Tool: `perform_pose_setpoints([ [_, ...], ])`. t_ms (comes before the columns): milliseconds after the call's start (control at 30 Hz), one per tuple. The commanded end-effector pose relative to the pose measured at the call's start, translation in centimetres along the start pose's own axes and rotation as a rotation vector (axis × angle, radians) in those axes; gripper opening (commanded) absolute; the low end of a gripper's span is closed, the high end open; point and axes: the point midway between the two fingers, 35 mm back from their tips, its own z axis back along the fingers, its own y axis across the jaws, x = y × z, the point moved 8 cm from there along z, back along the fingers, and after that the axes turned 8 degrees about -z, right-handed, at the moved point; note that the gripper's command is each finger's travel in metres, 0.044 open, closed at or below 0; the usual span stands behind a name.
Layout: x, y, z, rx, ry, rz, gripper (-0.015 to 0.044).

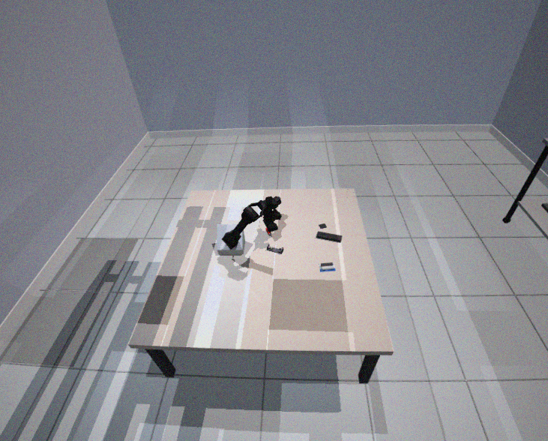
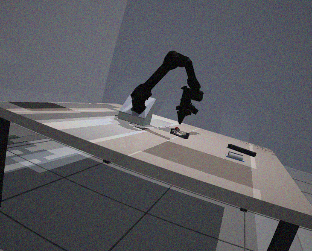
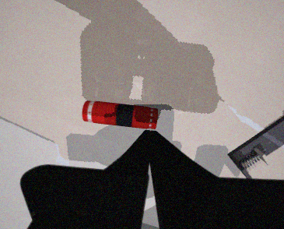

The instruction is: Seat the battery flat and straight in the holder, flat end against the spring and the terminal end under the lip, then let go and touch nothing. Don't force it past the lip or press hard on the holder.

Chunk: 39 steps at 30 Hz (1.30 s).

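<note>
The red battery point(image 3: 106, 112) point(image 1: 268, 231) point(image 2: 176, 128) with a black band lies on its side on the table, outside the holder. The dark holder point(image 3: 275, 136) point(image 1: 274, 249) point(image 2: 179, 135) sits beside it, with its coil spring point(image 3: 253, 160) at the near end in the wrist view; its other end is cut off there. The holder has no battery in it. My gripper point(image 3: 149, 135) point(image 2: 179, 123) is shut and empty, above the table, with its tips close to the battery's right end in the wrist view. Whether they touch it is unclear.
A long black bar point(image 1: 329, 236) point(image 2: 241, 150) and a small dark piece point(image 1: 322, 226) lie to the right on the table point(image 1: 312, 341). A blue-edged tray point(image 1: 327, 267) point(image 2: 235, 156) with a pale cylinder lies nearer the front. The arm's pale base block point(image 1: 231, 251) point(image 2: 134, 118) stands left of the holder.
</note>
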Motion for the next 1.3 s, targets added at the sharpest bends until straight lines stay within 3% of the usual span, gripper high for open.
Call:
perform_pose_setpoints([
  [0,0.0,0.0,0.1,0.000,0.000,0.000,0.0000],
  [333,0.0,0.4,7.7,0.004,0.008,-0.004,0.0000],
  [767,0.0,0.5,7.6,-0.001,0.005,0.006,0.0000],
  [800,0.0,0.5,7.6,0.000,0.005,0.019,0.0026],
  [1067,0.1,1.5,4.6,0.004,0.005,0.690,0.0226],
  [1267,-0.1,2.2,2.2,0.007,0.004,1.244,0.0226],
])
